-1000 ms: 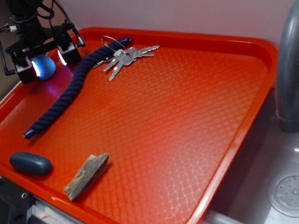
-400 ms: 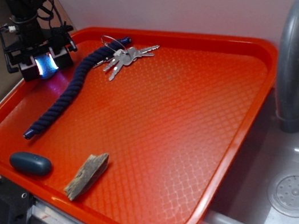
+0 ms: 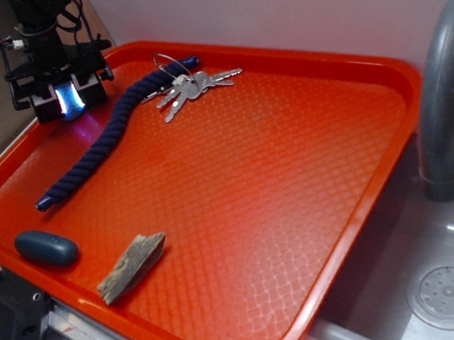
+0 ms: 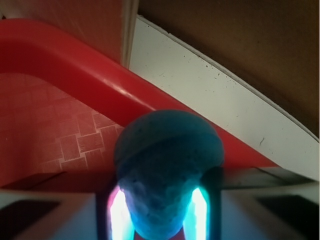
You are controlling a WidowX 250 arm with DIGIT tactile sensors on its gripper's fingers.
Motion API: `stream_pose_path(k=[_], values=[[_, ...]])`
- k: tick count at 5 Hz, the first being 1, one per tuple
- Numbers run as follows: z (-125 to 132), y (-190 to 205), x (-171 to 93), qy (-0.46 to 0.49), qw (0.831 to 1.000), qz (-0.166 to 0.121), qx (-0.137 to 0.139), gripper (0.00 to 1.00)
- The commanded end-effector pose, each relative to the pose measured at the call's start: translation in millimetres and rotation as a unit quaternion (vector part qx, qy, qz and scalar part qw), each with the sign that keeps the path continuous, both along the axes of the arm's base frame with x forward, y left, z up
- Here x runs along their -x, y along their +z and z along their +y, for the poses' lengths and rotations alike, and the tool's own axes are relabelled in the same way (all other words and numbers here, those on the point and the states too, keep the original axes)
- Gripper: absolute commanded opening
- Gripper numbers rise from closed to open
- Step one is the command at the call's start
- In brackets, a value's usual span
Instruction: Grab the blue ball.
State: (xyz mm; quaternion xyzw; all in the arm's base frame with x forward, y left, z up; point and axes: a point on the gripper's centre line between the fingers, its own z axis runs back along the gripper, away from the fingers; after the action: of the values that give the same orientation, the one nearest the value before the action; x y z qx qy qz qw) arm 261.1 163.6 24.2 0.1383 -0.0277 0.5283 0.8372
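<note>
The blue ball [image 3: 67, 96] is a small light-blue textured ball at the tray's far left corner. My gripper [image 3: 67, 98] is shut on it, one black finger on each side. In the wrist view the blue ball [image 4: 167, 165] fills the middle, squeezed narrower where my gripper [image 4: 159, 210] presses it between two glowing pads [image 4: 118, 212]. The ball's lower end bulges out past the fingers, above the red tray floor [image 4: 55, 135].
The red tray [image 3: 364, 199] also holds a navy twisted rope [image 3: 95, 145], a bunch of keys [image 3: 190, 86], a dark blue-grey pebble [image 3: 46, 248] and a piece of wood [image 3: 132, 266]. The tray rim [image 4: 100, 80] lies close behind the ball. A sink with a grey tap [image 3: 446, 87] stands at right.
The fingers, wide apart around the ball a second ago, have closed onto it. The ball now looks squeezed between the pads. The arm has barely shifted.
</note>
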Motion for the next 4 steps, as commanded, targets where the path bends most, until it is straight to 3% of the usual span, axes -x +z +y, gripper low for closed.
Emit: stream_pose_path(k=[1, 2, 3, 4], values=[[5.8, 9.4, 5.8, -0.014, 1.000, -0.008, 0.002, 0.00], [-35.3, 45.7, 16.7, -0.138, 0.989, -0.008, 0.043, 0.00], [-80.2, 94.8, 39.6, -0.261, 0.964, -0.025, 0.040, 0.00], [-114.9, 141.5, 54.6, -0.379, 0.918, -0.051, 0.103, 0.00]])
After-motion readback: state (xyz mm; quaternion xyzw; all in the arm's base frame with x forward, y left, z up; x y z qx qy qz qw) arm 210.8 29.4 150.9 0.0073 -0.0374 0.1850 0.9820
